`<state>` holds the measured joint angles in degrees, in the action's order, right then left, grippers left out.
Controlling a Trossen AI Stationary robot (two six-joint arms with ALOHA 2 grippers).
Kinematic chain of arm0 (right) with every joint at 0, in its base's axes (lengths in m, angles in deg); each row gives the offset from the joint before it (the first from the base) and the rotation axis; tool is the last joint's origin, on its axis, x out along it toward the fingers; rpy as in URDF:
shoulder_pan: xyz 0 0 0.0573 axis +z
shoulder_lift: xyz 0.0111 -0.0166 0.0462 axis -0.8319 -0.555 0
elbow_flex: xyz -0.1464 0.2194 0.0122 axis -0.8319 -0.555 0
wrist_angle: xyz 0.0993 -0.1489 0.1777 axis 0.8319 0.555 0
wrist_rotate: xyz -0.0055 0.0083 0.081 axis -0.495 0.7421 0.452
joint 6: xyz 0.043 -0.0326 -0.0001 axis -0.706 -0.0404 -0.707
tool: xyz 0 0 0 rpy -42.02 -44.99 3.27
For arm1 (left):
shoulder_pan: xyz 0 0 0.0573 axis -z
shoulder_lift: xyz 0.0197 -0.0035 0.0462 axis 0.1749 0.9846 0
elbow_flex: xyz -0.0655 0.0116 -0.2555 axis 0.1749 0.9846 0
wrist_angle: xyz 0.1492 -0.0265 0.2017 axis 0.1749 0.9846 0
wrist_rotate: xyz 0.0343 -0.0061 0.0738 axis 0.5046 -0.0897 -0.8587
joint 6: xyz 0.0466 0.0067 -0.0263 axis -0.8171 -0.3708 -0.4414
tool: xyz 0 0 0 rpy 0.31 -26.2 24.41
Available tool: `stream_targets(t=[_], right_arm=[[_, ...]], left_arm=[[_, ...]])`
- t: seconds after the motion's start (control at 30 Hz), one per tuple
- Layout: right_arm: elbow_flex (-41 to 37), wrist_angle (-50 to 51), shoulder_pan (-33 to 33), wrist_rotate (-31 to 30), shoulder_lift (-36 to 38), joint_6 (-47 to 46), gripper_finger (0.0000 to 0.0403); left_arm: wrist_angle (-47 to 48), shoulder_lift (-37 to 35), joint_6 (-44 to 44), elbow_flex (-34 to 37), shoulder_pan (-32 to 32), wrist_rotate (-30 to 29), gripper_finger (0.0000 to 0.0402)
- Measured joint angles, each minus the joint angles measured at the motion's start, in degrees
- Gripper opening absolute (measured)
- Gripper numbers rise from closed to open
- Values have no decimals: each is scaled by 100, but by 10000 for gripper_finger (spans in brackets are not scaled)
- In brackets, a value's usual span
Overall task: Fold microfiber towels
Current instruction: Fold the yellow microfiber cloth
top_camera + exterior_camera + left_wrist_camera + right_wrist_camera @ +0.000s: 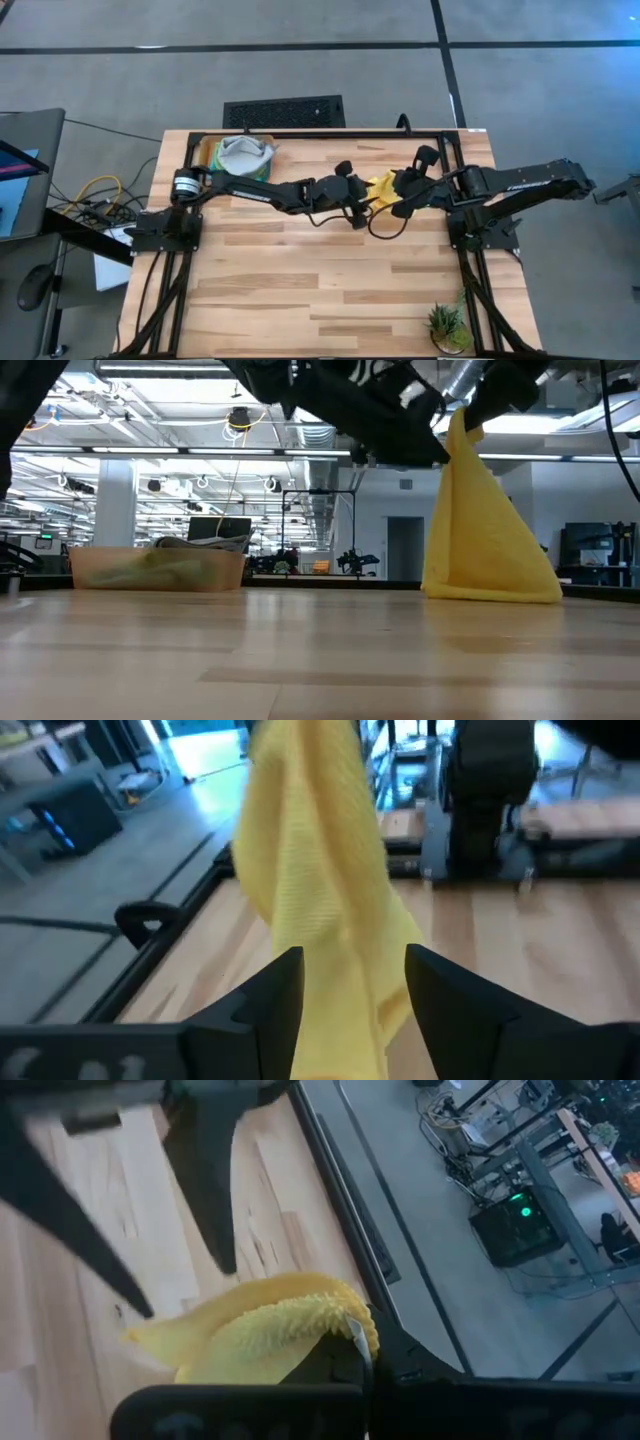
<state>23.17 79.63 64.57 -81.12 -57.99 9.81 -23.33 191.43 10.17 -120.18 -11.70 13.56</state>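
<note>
I'm looking down on the wooden bench [330, 290], both dark arms reaching in toward its middle from either side. Between them hangs the yellow towel [485, 530], and from bench height I see it draped in a tall cone, its top pinched up high and its lower edge resting on the bench surface. My right hand [355, 1342] is clamped shut on the towel's top corner; its wrist camera shows the yellow folds bunched right at the closed fingers. My left hand [352, 982] sits just beside it, fingers spread apart, and the towel hangs down between the two fingers [275, 990] without being squeezed. Over at the far left corner of the bench I've got the tray [150, 568], with a light grey towel [245, 152] heaped on top and a lime green towel [216, 156] showing under it. Down at the near right corner stands a small potted plant [446, 326], well apart from the arms.
</note>
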Motion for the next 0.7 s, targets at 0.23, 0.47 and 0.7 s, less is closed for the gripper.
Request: stream_targets(t=[0.23,0.47,0.7], right_arm=[[0,0,-11,-2,-1,42,8],[0,-2,-6,-1,1,44,8],[0,-4,-7,0,1,59,8]], left_arm=[[-1054,470,-748,-44,4,-18,171],[-1131,682,-824,-71,2,-615,171],[-934,924,-436,-59,-83,-626,160]])
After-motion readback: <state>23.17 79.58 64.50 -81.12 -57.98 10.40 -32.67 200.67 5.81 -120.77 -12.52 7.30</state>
